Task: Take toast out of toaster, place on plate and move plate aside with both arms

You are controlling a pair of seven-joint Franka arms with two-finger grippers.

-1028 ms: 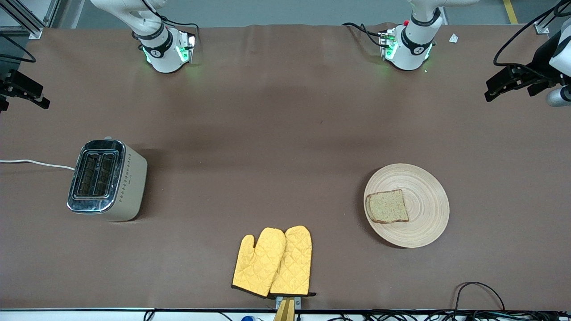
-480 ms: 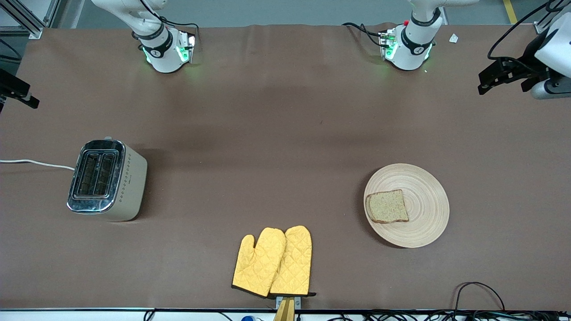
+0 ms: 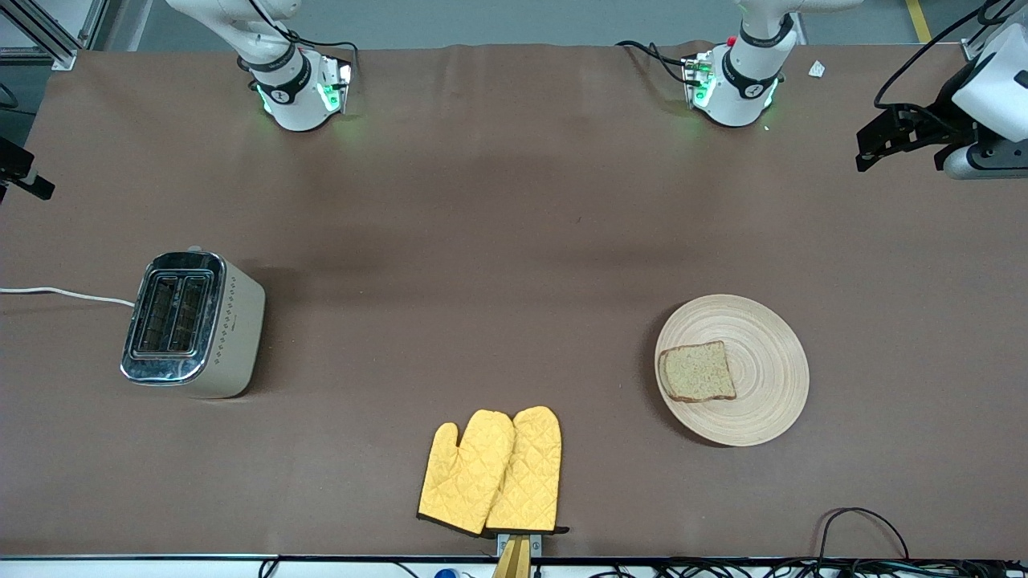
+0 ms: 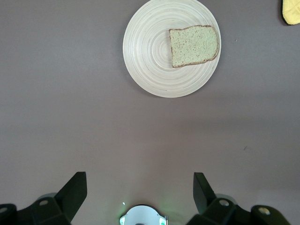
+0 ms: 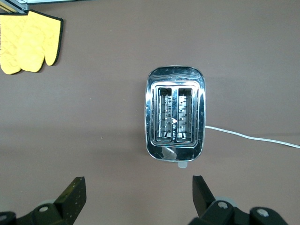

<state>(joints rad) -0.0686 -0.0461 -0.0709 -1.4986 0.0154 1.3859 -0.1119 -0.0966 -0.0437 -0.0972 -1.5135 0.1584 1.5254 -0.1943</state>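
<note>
On brown table cover (image 3: pixel 514 201): toaster (image 3: pixel 193 323), plate (image 3: pixel 767 321).

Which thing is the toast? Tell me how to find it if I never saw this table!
Look at the brown table and find the round pale wooden plate toward the left arm's end. The toast lies flat on that plate, near the rim that faces the yellow oven mitts. It is the only speckled pale cream square with a thin brown crust.
</note>
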